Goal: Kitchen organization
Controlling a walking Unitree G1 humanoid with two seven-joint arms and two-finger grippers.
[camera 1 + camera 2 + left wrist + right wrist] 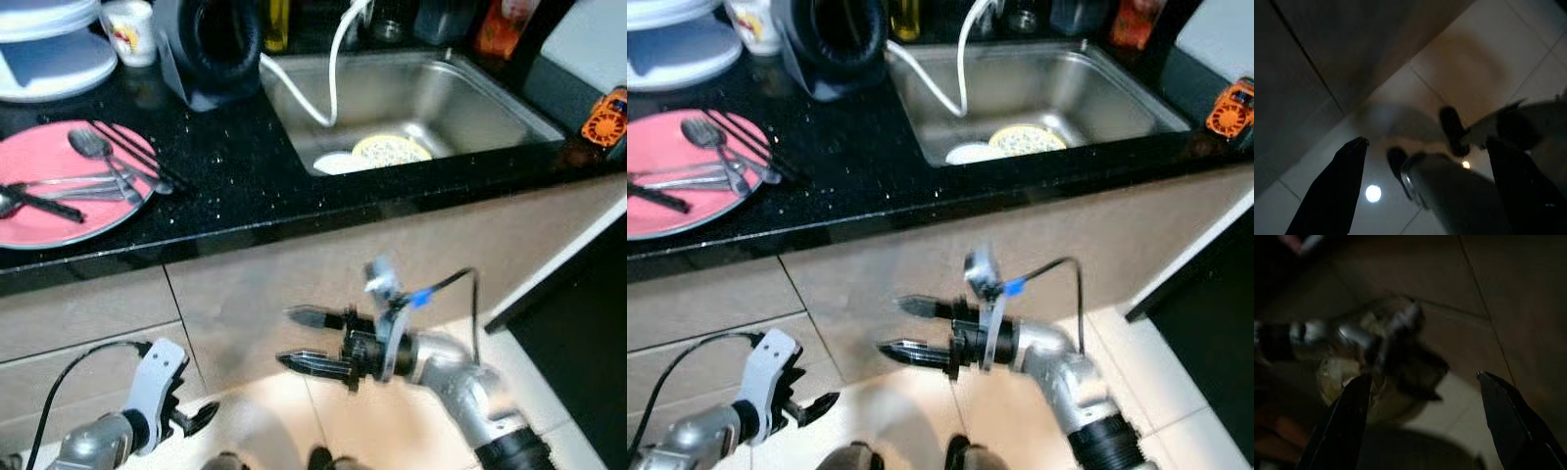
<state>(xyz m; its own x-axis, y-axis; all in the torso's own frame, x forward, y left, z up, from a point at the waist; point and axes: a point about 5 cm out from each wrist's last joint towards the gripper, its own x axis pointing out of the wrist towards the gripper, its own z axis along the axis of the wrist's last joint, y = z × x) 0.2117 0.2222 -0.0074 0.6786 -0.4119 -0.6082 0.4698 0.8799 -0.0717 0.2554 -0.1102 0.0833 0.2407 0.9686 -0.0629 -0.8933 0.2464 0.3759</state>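
Taking the black speckled stone counter point(245, 176) as landmark, both grippers hang below its front edge, well short of the round pink plate point(39, 220) at its left end, so the coming move runs up and leftward. The left gripper point(191, 416) sits nearer, its fingers parted and empty, while the right gripper point(309, 341) points leftward, wide open, holding nothing. One plate carries roughly two spoons, one pair of black chopsticks point(137, 155) lying diagonally, and other cutlery too tangled to count; the steel sink point(490, 93) – right of it – holds two round dishes.

no readable text, cup point(129, 29) print perhaps a logo, blurred
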